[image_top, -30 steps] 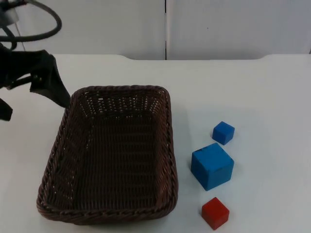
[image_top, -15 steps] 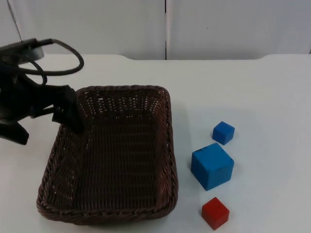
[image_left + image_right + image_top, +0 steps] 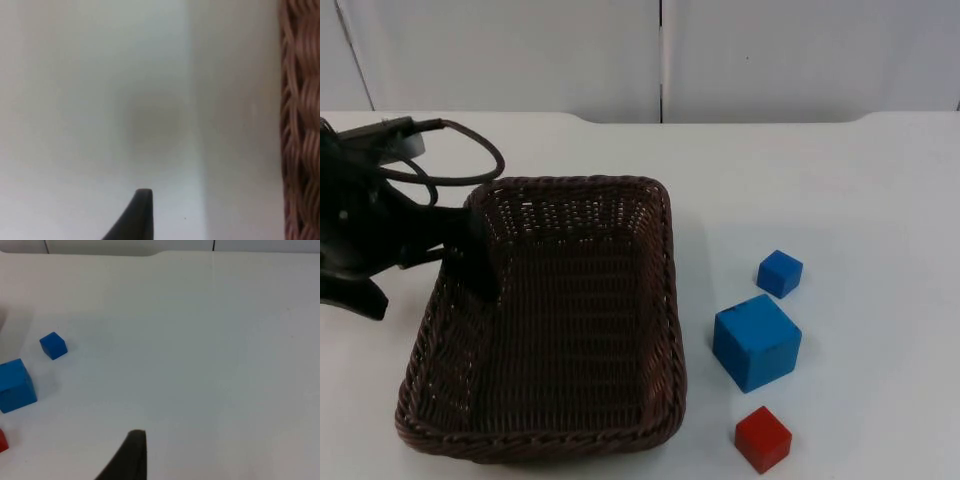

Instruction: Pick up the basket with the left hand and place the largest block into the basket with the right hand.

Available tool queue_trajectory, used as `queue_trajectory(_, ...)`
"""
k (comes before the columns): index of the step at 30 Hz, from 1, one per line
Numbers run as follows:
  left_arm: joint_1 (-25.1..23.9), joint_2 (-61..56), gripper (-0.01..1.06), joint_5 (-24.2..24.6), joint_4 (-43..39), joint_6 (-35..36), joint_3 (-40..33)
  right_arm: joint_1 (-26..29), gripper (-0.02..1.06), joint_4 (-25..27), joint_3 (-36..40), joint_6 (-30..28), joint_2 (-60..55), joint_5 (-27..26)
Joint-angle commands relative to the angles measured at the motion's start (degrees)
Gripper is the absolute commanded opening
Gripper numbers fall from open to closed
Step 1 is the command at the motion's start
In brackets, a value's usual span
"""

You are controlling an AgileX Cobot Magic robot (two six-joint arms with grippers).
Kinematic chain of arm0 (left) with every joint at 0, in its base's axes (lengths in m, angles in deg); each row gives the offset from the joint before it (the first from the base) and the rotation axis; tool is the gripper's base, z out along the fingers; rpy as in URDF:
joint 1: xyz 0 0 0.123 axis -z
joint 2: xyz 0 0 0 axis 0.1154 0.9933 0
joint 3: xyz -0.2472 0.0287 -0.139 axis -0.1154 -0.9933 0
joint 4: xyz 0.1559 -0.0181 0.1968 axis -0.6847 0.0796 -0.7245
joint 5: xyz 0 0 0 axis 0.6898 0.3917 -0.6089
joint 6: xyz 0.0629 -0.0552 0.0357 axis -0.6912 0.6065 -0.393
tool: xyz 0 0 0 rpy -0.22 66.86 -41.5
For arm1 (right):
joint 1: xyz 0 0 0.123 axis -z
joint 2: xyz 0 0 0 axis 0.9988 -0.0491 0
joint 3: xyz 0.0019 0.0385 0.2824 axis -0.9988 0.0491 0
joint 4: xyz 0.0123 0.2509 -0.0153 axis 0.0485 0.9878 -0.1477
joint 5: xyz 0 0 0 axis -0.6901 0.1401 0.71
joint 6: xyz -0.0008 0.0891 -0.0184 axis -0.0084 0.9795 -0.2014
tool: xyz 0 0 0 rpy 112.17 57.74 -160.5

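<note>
My left tool (image 3: 470, 262) is at the left of the top view, down at the upper-left corner of the brown wicker basket (image 3: 560, 400). One black finger (image 3: 480, 265) sits inside the basket against its left wall; the rest of the arm is outside, over the white surface (image 3: 840, 180). Looks like it straddles the rim, but the tool is open and not clamped yet. Left wrist view: woven rim (image 3: 297, 125) close up, bare surface beside it, one fingertip (image 3: 137, 212).

Vs 1.0 s ago: the left tool was outside the basket, off its upper-left corner. 0.5 s ago it had reached the rim. Now it's slightly lower and further in along the left wall. The basket hasn't shifted and lies flat on the surface.

Blocks unchanged, all right of the basket in the top view: small blue cube (image 3: 780, 273) uppermost, large blue cube (image 3: 756, 341) below it and nearest the basket, small red cube (image 3: 762, 438) lowest. None touch each other or the basket.

My right tool is waiting. Its wrist view shows one fingertip (image 3: 131, 455) over bare surface, with the three cubes well apart from it; can't tell its width.
</note>
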Motion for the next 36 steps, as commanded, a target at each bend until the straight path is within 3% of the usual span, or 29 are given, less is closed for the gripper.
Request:
queue_trajectory(1, 0.27, 0.46, 1.02, -0.94, 0.02, 0.36, 0.3, 0.32, 1.05, -0.07, 0.08, 0.09, 0.19, -0.62)
queue_trajectory(13, 0.27, 1.55, 1.01, -1.9, 0.02, 0.36, 0.3, 0.32, 1.05, -0.07, 0.08, 0.09, 0.19, -0.62)
queue_trajectory(20, 0.27, 2.53, 0.93, -1.39, 0.27, 0.36, 0.3, 0.32, 1.05, -0.07, 0.08, 0.09, 0.19, -0.62)
queue_trajectory(36, 0.27, 2.53, 0.92, -1.17, 0.41, -0.31, 0.3, 0.32, 1.05, -0.07, 0.08, 0.09, 0.19, -0.62)
